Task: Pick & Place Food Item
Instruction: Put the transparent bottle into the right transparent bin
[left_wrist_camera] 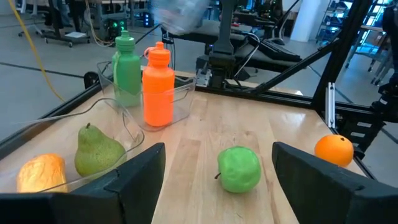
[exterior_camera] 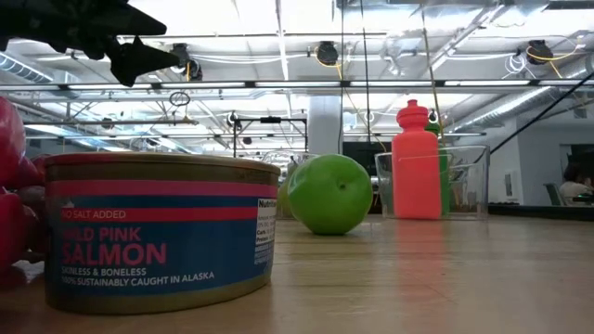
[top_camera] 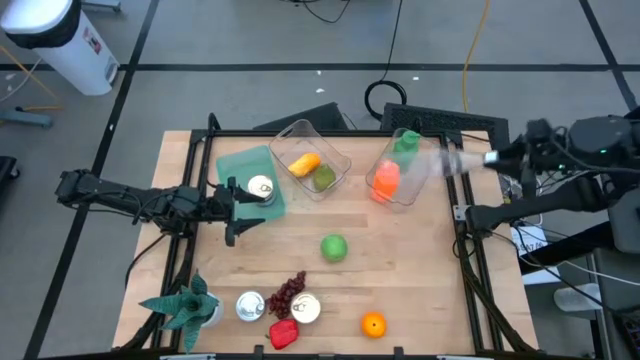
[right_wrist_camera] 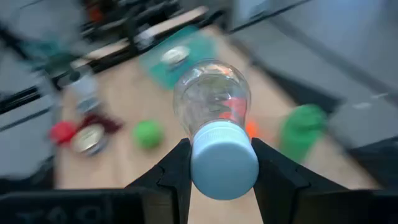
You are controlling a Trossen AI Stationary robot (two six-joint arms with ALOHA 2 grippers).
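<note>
Nearest the low camera stands a round tin of salmon with a blue and pink label (exterior_camera: 158, 232), on the near part of the wooden table (top_camera: 400, 270). Its label reads "NO SALT ADDED", "WILD PINK SALMON", "SKINLESS & BONELESS" and "100% SUSTAINABLY CAUGHT IN ALASKA"; a side panel begins "Nutri", the rest too small to read.

Over the table's far right corner the right gripper (right_wrist_camera: 217, 180) is clamped on the pale blue cap of a clear plastic bottle (right_wrist_camera: 214, 118), held up in the air just beside the clear plastic bin (top_camera: 415, 185) where an orange bottle (top_camera: 385, 182) and a green bottle (top_camera: 405, 145) stand upright. The step looks like carrying that bottle to the bin. Done well, it would keep the bottle upright, lower it into the free space beside the other two without knocking them, and release only once the base rests on the bin floor.

The left gripper (top_camera: 232, 210) waits at the left with jaws spread and nothing between them, by the green mat (top_camera: 240, 165) and facing a green apple (left_wrist_camera: 239, 169) at mid-table. A second clear bin (top_camera: 335, 150) holds a yellow fruit (top_camera: 303, 163) and a green pear (left_wrist_camera: 96, 151); an orange (top_camera: 373, 324) lies near the front edge.
</note>
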